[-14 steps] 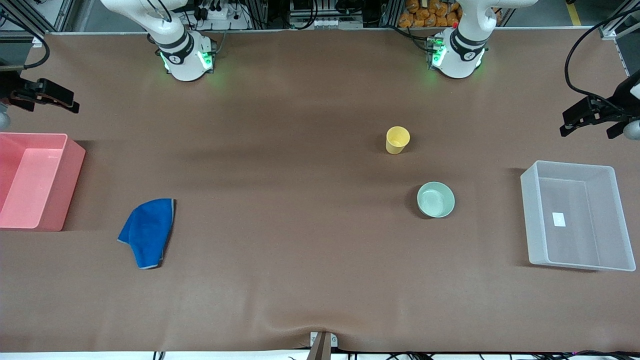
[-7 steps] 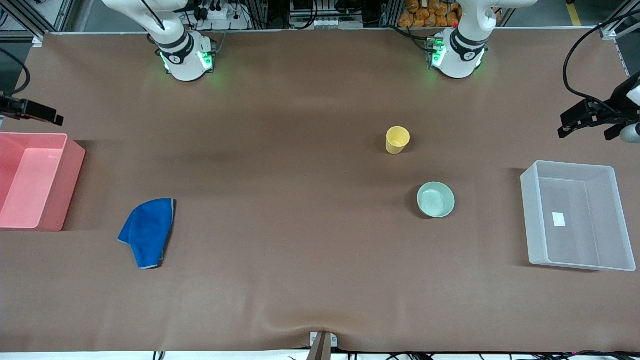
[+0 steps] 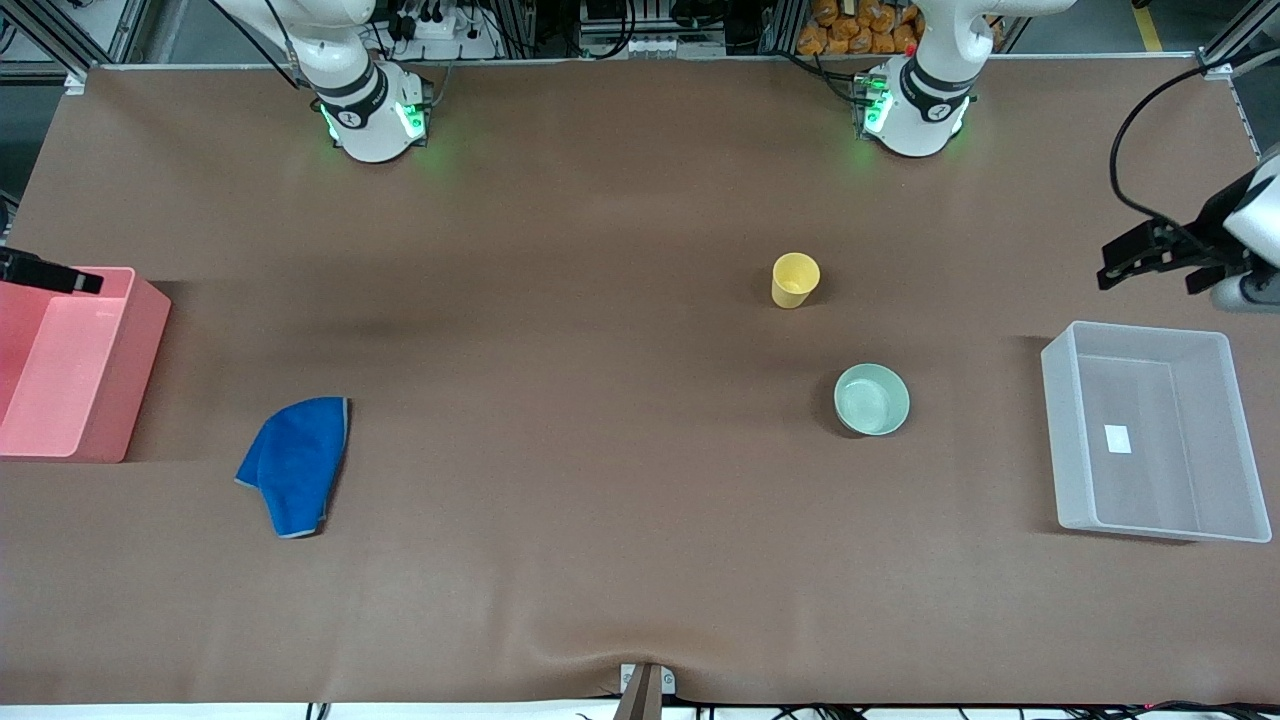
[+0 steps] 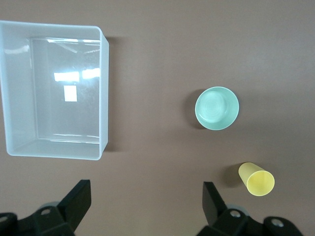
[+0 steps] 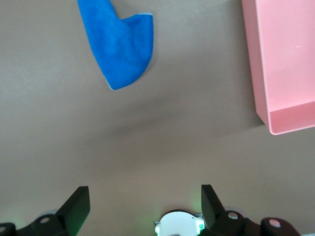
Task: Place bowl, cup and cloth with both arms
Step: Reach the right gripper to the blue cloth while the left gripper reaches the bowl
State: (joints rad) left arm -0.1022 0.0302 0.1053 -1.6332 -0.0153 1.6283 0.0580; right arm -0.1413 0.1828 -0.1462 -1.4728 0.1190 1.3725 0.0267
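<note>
Blue cloth (image 3: 293,463), bowl (image 3: 872,399) and cup (image 3: 795,279) lie untouched. I hold left claw (image 4: 146,199) and right claw (image 5: 145,202) wide open, empty; next I descend to grasp.

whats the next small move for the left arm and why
Probably swing the left end effector over the clear bin's near edge and descend. It is open and empty, up beside the clear bin, and the bowl sits on the table between that bin and the cup.

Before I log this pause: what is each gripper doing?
Left gripper: open, holding nothing, over the table.
Right gripper: open, holding nothing, over the table.
</note>
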